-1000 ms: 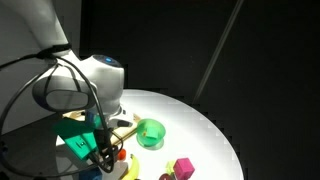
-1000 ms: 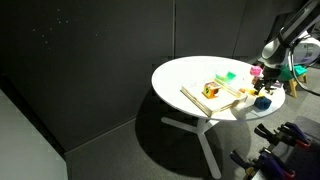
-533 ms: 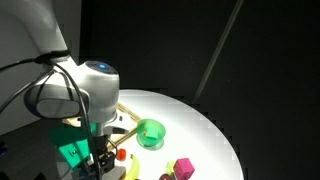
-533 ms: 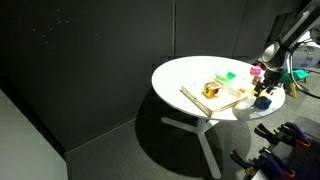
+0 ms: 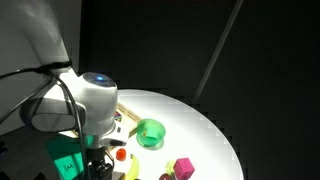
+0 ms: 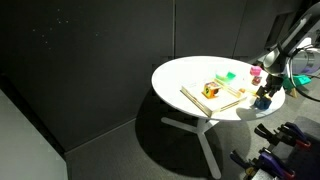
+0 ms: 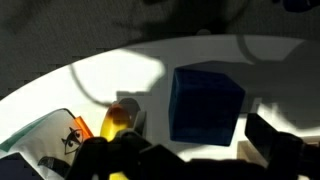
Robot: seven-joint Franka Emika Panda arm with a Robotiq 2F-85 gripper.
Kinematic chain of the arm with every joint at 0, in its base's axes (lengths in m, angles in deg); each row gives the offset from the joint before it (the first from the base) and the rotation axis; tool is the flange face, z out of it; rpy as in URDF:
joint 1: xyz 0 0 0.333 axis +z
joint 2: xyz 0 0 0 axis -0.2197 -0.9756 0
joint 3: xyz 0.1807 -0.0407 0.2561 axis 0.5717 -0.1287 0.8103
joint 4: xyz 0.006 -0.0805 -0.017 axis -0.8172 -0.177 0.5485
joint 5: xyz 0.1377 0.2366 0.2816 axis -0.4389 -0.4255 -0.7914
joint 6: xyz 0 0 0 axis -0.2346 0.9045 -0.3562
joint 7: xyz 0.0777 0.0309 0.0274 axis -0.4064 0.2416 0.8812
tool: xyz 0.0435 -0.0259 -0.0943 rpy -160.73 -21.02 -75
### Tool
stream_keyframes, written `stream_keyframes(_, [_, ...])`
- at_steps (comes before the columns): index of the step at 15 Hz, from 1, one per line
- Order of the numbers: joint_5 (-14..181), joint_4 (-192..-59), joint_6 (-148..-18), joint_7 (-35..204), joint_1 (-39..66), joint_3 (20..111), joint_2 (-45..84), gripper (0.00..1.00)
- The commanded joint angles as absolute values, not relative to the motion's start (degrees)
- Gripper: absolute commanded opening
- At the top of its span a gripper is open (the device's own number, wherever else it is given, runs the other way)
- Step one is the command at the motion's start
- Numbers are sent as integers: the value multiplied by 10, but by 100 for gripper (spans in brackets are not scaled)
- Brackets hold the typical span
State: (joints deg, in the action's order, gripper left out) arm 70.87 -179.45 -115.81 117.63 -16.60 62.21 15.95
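Note:
In the wrist view a dark blue cube (image 7: 205, 105) rests on the white table (image 7: 130, 80), just ahead of my gripper (image 7: 195, 150). The gripper is open, one dark finger on each side of the cube and nothing held. An orange and yellow object (image 7: 118, 120) lies just left of the cube. In an exterior view the gripper (image 6: 267, 90) hangs right above the blue cube (image 6: 262, 101) at the table's edge. In the other view my arm (image 5: 85, 100) hides the cube and the fingers.
A green bowl (image 5: 150, 132), a pink cube (image 5: 183, 167) and a yellow piece (image 5: 132, 166) lie near the arm. A wooden frame (image 6: 212, 99) with a yellow-orange item sits mid-table. The round table's rim (image 6: 240, 117) runs close by the blue cube.
The arm has lowered over the last second, bringing the open gripper down over the blue cube. Nothing on the table has moved.

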Motion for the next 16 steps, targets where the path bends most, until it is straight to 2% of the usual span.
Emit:
stream_keyframes(1, [711,-1795,-1172,1173,-189,639,151,100])
stream_keyframes(2, [711,-1794,-1173,1173,-192,641,149,100])
stream_keyframes(3, [712,-1794,-1171,1172,-194,643,147,75])
stream_keyframes(4, [713,-1794,-1171,1173,-196,644,146,73])
stream_keyframes(5, [714,-1795,-1171,1173,-197,645,145,66])
stream_keyframes(7, [716,-1795,-1170,1171,-196,645,145,47])
stream_keyframes(9, [718,-1797,-1167,1171,-195,645,149,33])
stream_keyframes(16, [738,-1805,-1126,1170,-182,633,184,30])
